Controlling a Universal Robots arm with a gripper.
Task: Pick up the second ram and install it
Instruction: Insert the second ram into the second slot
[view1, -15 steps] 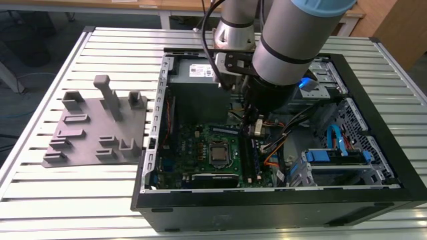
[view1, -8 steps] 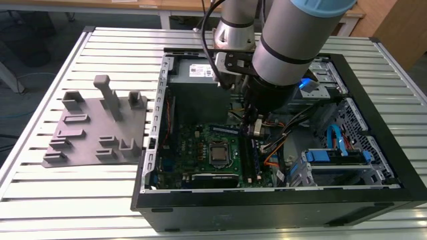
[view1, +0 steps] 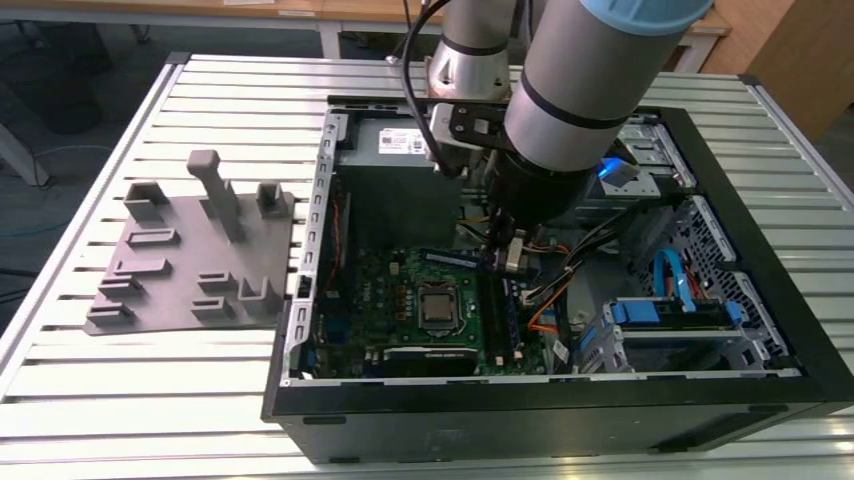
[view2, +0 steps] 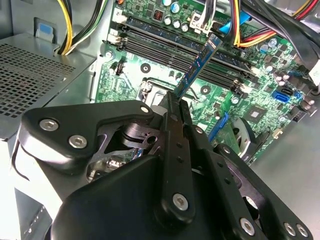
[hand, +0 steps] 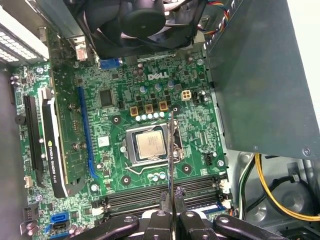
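Ram axis: in the second wrist view the second ram (view2: 200, 62) is a slanted blue strip. Its long axis runs straight out from the gripper (view2: 175, 100) toward the black memory slots (view2: 165, 42).
Ram end: the far end lies over the slots; whether it touches one cannot be told.
Edge-on view: in the first wrist view the second ram (hand: 172, 150) appears as a fine line, thin edge toward the camera, running beside the processor socket (hand: 149, 145).
Fingers: closed on the ram's near end, one on each flat face, with the rest of the stick reaching beyond the tips.
Exterior view: the gripper (view1: 507, 255) hangs mid-frame inside the open computer case (view1: 747, 400).
Tray: the grey tray (view1: 187, 260) sits on the table (view1: 120, 400) at the exterior view's left, well apart.
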